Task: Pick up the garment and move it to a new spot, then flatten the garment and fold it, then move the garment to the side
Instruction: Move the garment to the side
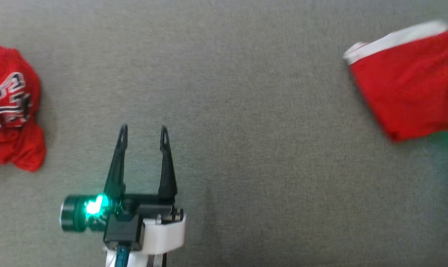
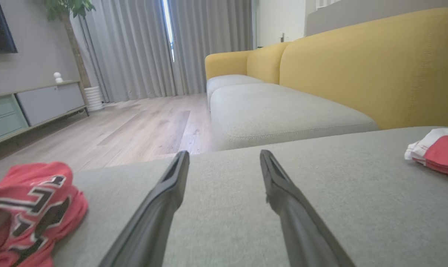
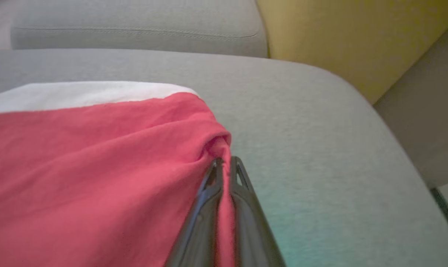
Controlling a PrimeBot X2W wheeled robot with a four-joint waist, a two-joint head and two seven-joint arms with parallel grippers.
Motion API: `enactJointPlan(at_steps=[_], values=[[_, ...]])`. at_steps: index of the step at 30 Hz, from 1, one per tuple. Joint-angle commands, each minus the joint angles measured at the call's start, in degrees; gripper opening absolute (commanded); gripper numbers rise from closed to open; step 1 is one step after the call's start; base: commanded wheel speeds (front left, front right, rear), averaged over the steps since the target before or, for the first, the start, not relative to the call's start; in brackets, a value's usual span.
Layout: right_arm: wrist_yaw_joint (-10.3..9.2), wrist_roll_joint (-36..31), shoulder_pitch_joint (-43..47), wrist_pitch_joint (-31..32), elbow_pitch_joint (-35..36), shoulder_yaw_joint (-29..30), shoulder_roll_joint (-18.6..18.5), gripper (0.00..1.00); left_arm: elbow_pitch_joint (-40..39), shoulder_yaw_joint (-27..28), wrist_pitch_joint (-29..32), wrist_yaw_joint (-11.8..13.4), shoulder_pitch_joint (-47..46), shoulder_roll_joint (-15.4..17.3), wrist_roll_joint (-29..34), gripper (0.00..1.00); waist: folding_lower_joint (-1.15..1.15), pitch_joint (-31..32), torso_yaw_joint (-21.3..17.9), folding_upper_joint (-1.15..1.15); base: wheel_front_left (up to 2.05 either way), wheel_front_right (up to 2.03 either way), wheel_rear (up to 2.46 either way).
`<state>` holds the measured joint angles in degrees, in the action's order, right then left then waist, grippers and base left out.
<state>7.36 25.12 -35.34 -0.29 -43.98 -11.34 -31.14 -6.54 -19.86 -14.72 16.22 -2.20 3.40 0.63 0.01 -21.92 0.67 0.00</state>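
Note:
The garment (image 1: 409, 92) is red with a white band and lies folded flat at the right end of the grey cushion (image 1: 246, 111). In the right wrist view my right gripper (image 3: 226, 161) is shut on a pinched fold at the garment's (image 3: 98, 167) near right edge, with red cloth bunched between the fingers. My left gripper (image 1: 144, 129) stands open over bare cushion at the lower left, well apart from the garment. The left wrist view has the left gripper (image 2: 224, 155) empty, with the garment (image 2: 440, 152) far off to the right.
A crumpled red jersey (image 1: 12, 107) with white and black lettering lies at the cushion's left end, beside the left gripper (image 2: 27, 207). A yellow sofa back (image 3: 320, 37) rises behind. The cushion's rounded edge (image 3: 412, 167) drops off just right of the garment.

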Motion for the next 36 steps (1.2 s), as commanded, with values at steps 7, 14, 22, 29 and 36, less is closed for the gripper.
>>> enactJointPlan(at_steps=[7,14,22,29,36], values=[[0.13,-1.6,-5.6,-1.4,-1.1,1.6,-9.5,0.00,-3.5,0.8,-0.3,1.7,-4.9,2.0,1.6,1.00,-0.01,-7.2,-3.5,0.00,0.00,0.00,0.00],[0.13,-4.5,-8.1,-2.9,-4.3,5.6,-13.4,0.01,-2.9,-0.1,-0.3,2.3,-6.8,3.0,0.9,1.00,-0.01,-8.5,-4.0,0.00,0.00,0.00,0.00],[0.13,-14.4,-7.3,-8.4,-8.9,10.9,-8.7,1.00,-0.8,-1.0,-0.3,2.9,-5.8,2.8,-0.9,1.00,-0.01,-2.5,-3.1,0.00,0.00,0.00,0.00],[0.13,-18.4,-1.1,-12.0,-7.4,11.0,0.4,1.00,1.0,0.0,-0.3,2.6,-1.8,2.2,-3.6,1.00,-0.01,7.0,-1.9,0.00,0.00,0.00,0.00],[0.13,-16.6,12.9,-14.1,-0.1,6.0,13.3,1.00,4.1,3.1,-0.3,0.3,5.8,1.6,-6.3,1.00,-0.01,19.7,-0.2,0.00,0.00,0.00,0.00]])
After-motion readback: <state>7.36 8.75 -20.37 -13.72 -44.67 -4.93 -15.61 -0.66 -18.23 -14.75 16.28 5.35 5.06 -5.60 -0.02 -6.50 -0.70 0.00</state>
